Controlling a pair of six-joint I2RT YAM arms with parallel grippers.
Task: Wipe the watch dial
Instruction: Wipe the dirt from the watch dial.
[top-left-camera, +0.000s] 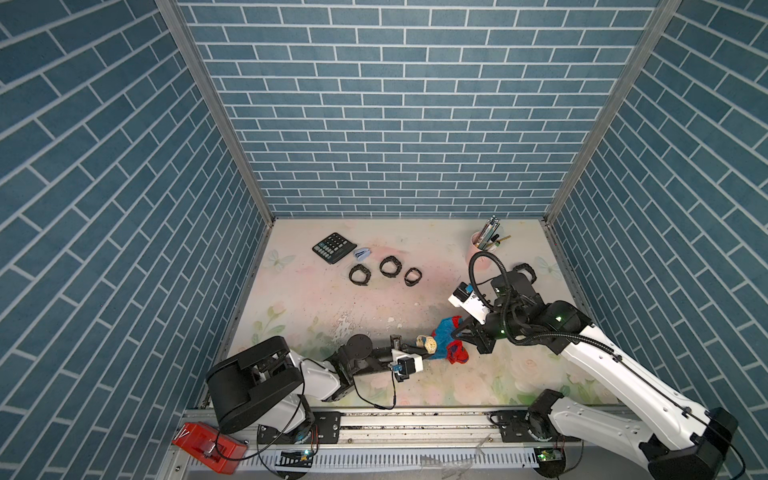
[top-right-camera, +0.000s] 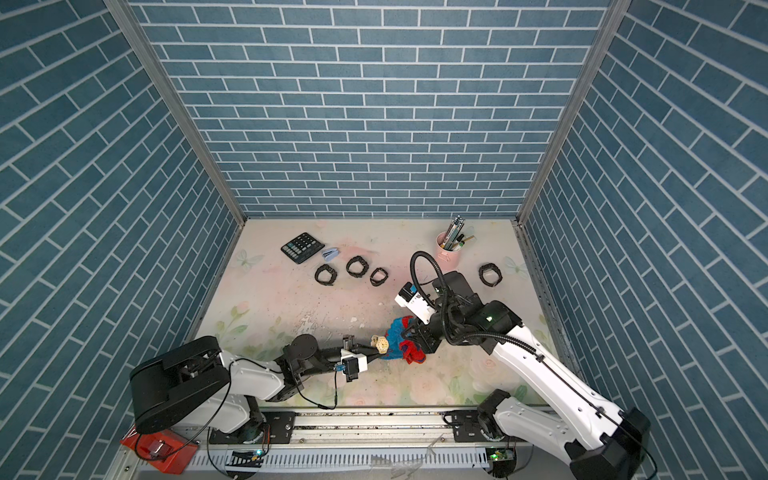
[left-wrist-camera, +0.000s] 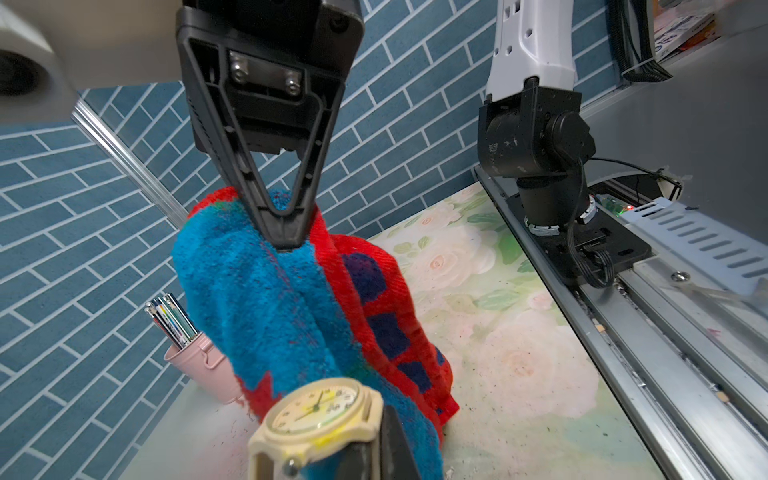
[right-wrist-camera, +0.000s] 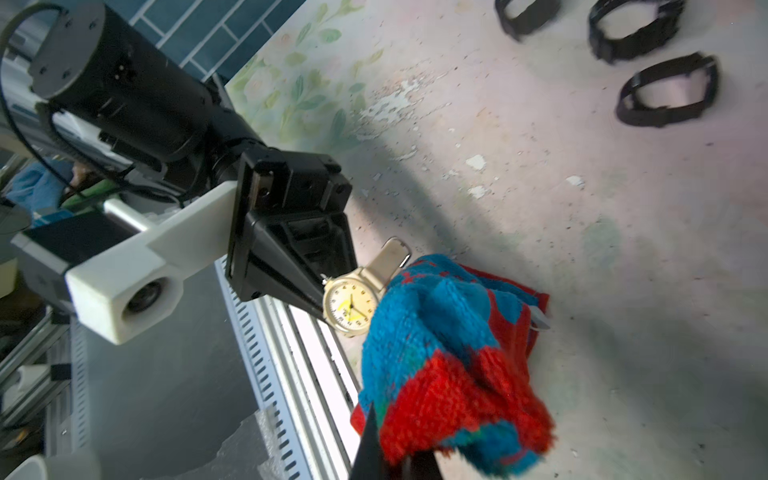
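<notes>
Cream round-faced wristwatch (left-wrist-camera: 318, 409) is pinched beside its dial by left gripper (right-wrist-camera: 319, 304), raised over floral tabletop (top-left-camera: 332, 299) near-centre, just beside blue-and-red terry cloth (left-wrist-camera: 266, 299) clamped in right gripper (left-wrist-camera: 285, 243), apparently steadied for wiping.

We see the right gripper (left-wrist-camera: 285, 241) pinched closed on a blue-and-red towel (left-wrist-camera: 266, 316), which hangs just behind the cream watch (left-wrist-camera: 320, 415) (yellow smears on its dial). A pink pen cup (left-wrist-camera: 199, 361) stands beyond.

White arms (top-left-camera: 623, 374), black joints (top-left-camera: 561, 320), corrugated cable (top-left-camera: 483, 254), black triangular right hand (left-wrist-camera: 284, 241).
</notes>
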